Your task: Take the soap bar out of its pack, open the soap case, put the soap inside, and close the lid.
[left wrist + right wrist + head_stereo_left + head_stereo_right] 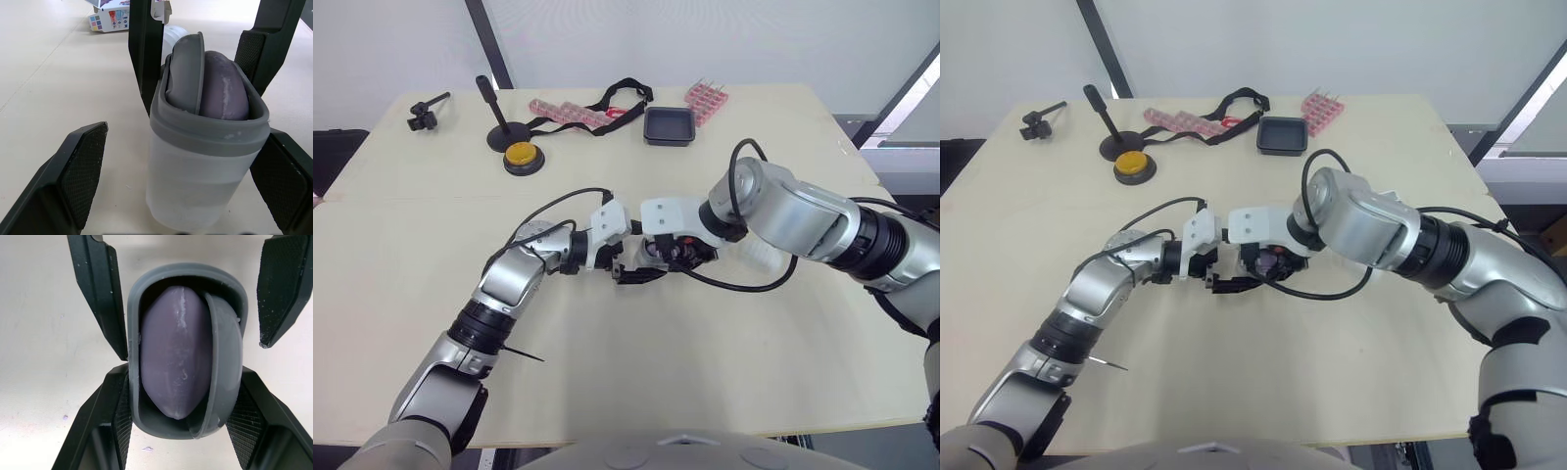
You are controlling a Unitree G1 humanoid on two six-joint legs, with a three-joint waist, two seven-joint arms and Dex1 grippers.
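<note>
Right pincer (pixel 182 371) tight on soap case (pixel 186 271), soap (pixel 171 352) inside; left pincer (pixel 188 142) spread astride it, soap pack (pixel 110 19) beyond.

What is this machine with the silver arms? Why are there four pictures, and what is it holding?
It is a robot with two arms. Two pictures come from cameras in its head, looking down at a table. The other two come from a camera on each wrist. The right gripper squeezes a soap case with purple soap and a tilted grey lid in it. The left gripper is open around it. A yellow button and a black tray lie farther back.
</note>
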